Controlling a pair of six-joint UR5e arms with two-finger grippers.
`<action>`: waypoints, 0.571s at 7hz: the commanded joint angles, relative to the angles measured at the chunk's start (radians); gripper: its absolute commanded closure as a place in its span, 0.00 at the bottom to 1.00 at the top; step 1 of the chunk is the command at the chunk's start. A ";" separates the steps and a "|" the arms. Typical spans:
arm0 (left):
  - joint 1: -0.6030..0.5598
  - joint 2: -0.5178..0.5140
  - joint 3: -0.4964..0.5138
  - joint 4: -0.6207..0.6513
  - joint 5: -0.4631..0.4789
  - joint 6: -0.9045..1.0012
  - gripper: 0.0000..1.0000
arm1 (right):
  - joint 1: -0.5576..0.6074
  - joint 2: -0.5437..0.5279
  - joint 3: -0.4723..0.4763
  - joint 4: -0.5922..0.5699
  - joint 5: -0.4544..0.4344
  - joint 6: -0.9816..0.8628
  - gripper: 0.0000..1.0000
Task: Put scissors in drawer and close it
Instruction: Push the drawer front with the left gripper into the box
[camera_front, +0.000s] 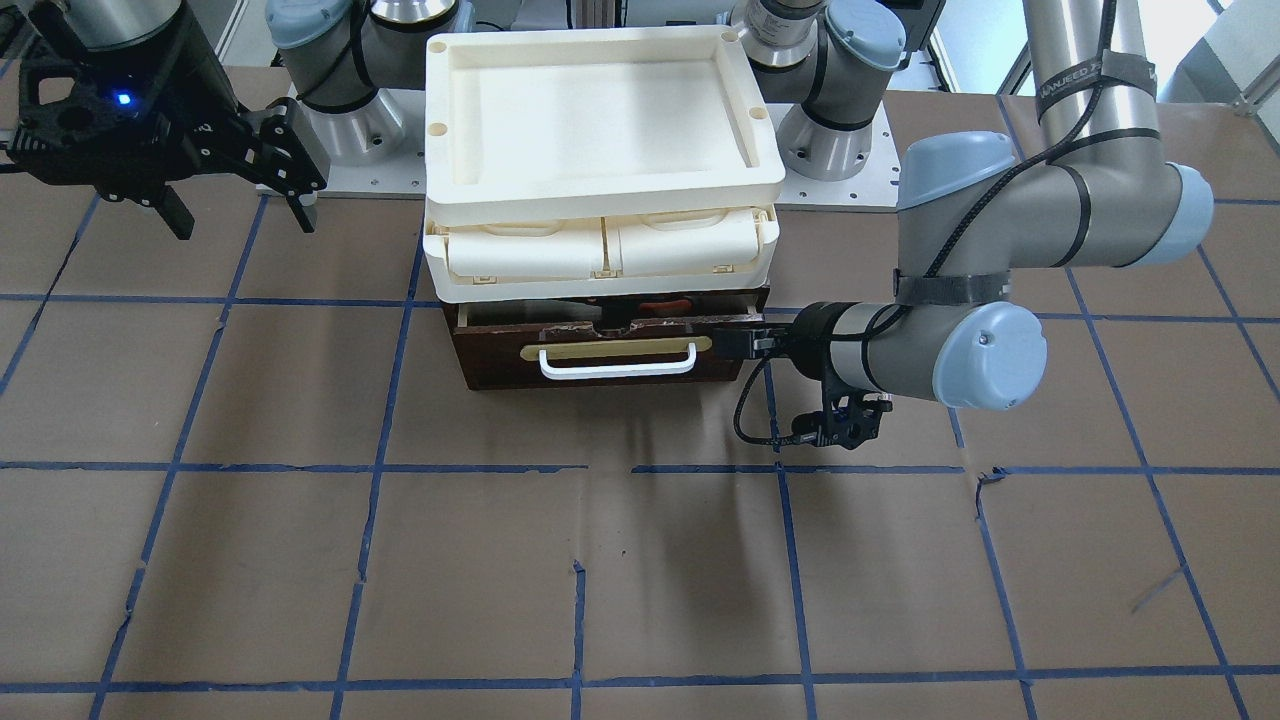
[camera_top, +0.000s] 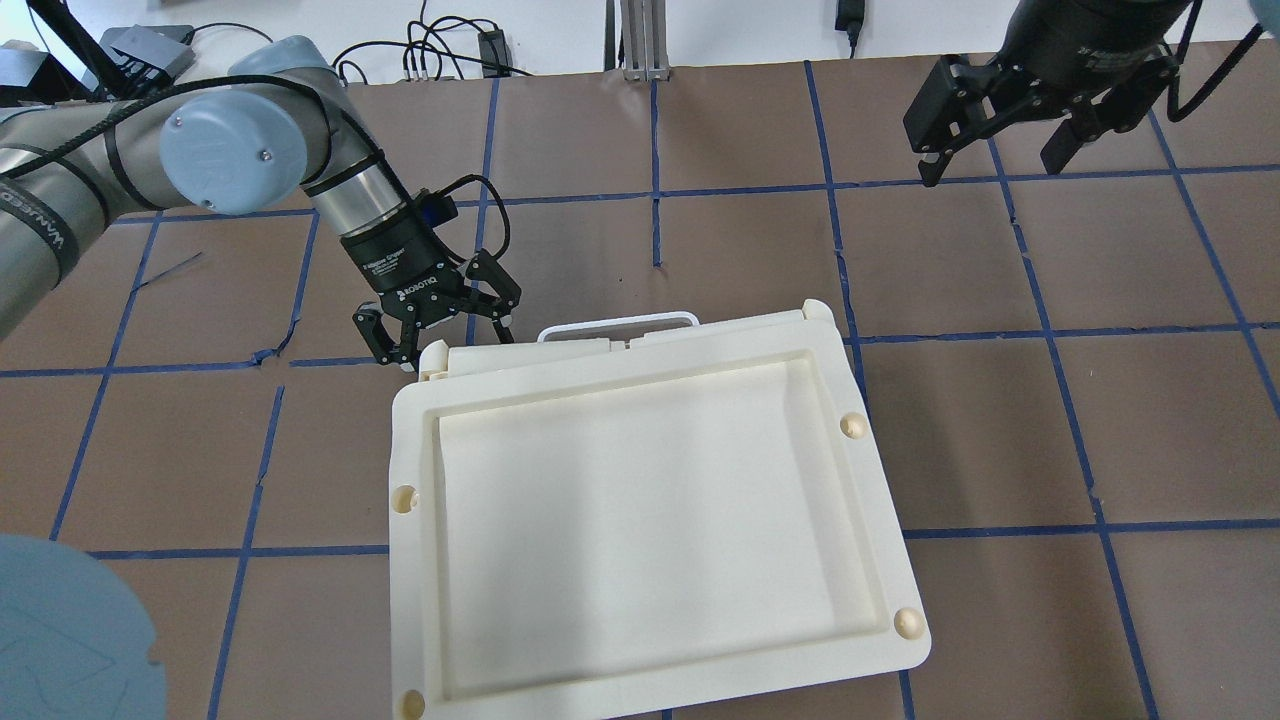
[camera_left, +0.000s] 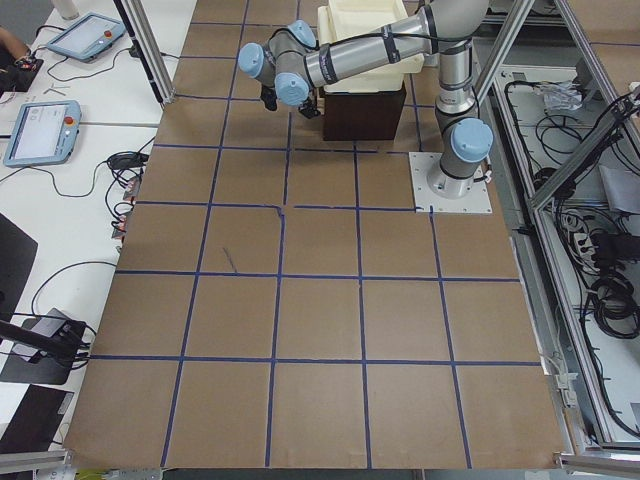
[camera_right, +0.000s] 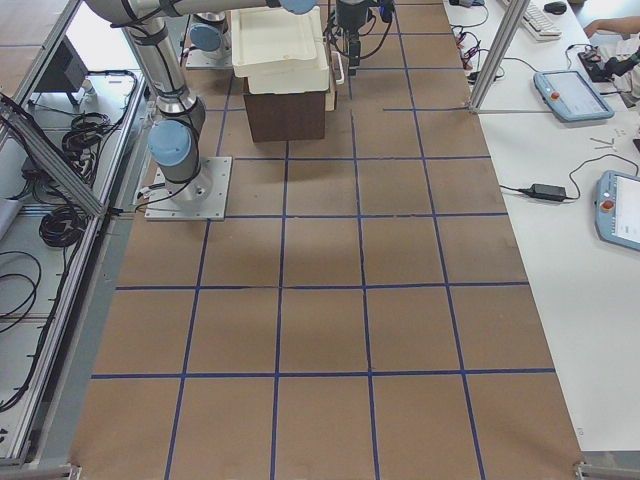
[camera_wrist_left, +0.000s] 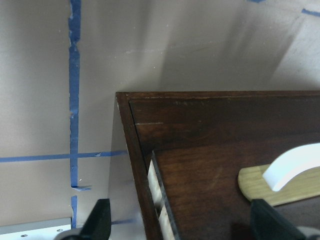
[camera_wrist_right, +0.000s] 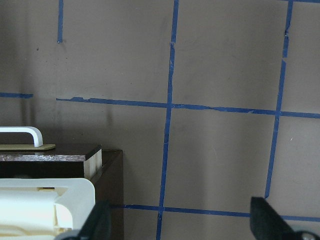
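The desk (camera_front: 640, 590), covered in brown paper with a grid of blue tape, fills the front-facing view. At its top centre stands a cream plastic unit (camera_front: 600, 190) with a tray top and two small compartments, resting on a dark brown case. A wide shallow drawer (camera_front: 500, 365) with a dark brown front, a brass-coloured plate and a white bar handle (camera_front: 617, 366) stands out a little from that case. Only a narrow strip of its inside shows.

The left tool (camera_top: 443, 338), left of centre in the overhead view, sits at the end of the drawer front. Its fingers (camera_wrist_left: 97, 222) are spread wide on either side of the front's corner and hold nothing; I cannot tell whether they touch the wood. The right tool (camera_front: 245, 220) hangs at the upper left of the front-facing view, well apart from the drawer, its fingers apart and empty.

The scissors (camera_front: 665, 304) show only as an orange-red loop lining and a dark part. They lie inside the drawer's open strip, mostly hidden under the cream plastic unit.
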 joint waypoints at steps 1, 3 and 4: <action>0.000 0.001 -0.001 -0.037 0.000 -0.007 0.00 | 0.000 0.000 0.000 0.000 0.002 0.000 0.00; 0.000 0.002 -0.001 -0.044 -0.001 -0.010 0.00 | -0.002 0.000 0.011 -0.026 -0.003 0.017 0.00; 0.000 0.002 -0.001 -0.079 -0.001 -0.010 0.00 | -0.002 -0.005 0.008 -0.032 -0.034 0.020 0.00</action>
